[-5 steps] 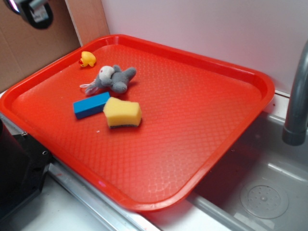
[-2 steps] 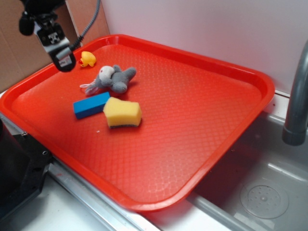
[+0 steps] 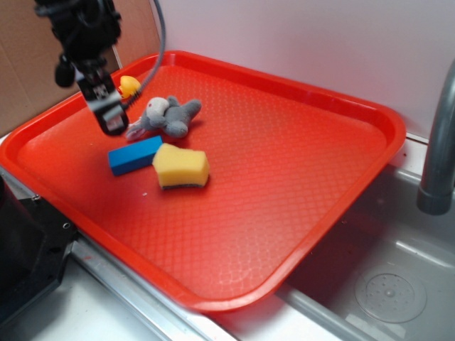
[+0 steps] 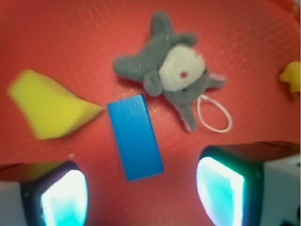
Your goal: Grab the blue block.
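The blue block (image 3: 135, 155) lies flat on the red tray (image 3: 284, 185), its right end touching the yellow sponge (image 3: 182, 167). In the wrist view the blue block (image 4: 135, 137) lies lengthwise just ahead of the gap between the fingers, with the sponge (image 4: 47, 103) to its left. My gripper (image 3: 110, 117) hangs above the tray, just behind and above the block's left end. It is open and empty (image 4: 143, 195), with the jaws wide apart and nothing between them.
A grey plush mouse (image 3: 167, 116) lies behind the block, and shows in the wrist view (image 4: 171, 75). A small yellow duck (image 3: 129, 86) sits at the tray's far left. A sink basin (image 3: 391, 284) and faucet (image 3: 439, 142) are at the right. A black object (image 3: 21, 249) stands at the lower left.
My gripper has come down from the upper left corner and moved right toward the blue block. The objects on the tray have not moved.
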### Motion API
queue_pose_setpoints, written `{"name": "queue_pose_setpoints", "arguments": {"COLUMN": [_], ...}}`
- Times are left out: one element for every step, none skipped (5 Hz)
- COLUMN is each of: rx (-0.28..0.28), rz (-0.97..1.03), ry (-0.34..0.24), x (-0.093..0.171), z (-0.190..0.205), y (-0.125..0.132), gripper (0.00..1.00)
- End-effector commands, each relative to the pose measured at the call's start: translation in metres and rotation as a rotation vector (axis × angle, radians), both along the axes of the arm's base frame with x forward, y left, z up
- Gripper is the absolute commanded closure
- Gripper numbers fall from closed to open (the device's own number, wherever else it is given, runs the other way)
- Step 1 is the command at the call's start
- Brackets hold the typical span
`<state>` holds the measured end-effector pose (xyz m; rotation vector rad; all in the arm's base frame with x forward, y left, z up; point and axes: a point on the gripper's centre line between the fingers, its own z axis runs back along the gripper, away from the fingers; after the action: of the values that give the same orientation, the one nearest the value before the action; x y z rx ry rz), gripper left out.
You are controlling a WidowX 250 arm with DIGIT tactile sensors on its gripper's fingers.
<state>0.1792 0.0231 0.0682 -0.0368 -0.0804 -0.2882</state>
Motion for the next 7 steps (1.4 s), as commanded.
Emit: {"name": "queue_pose_setpoints", "arguments": {"rx": [0.070,0.032,0.030,0.030,0.032,0.060,0.078], "rz": [-0.058,-0.116,-0.106,-0.101,-0.075,-0.049,0.067], "ry": [-0.001,0.009,0.014,0.015,0.018,0.001,-0.034], "x": [0.015,0.010,0.005,0.004,0.004,0.007,0.008], "z": [-0.037,-0.044,-0.045,-0.044,-0.039,-0.024,0.007], "y": [-0.004,-0.009,-0.009,-0.010,-0.008,-0.011,-0.017], "gripper": [0.00,0.00,0.00,0.89,1.00,1.00,1.00]}}
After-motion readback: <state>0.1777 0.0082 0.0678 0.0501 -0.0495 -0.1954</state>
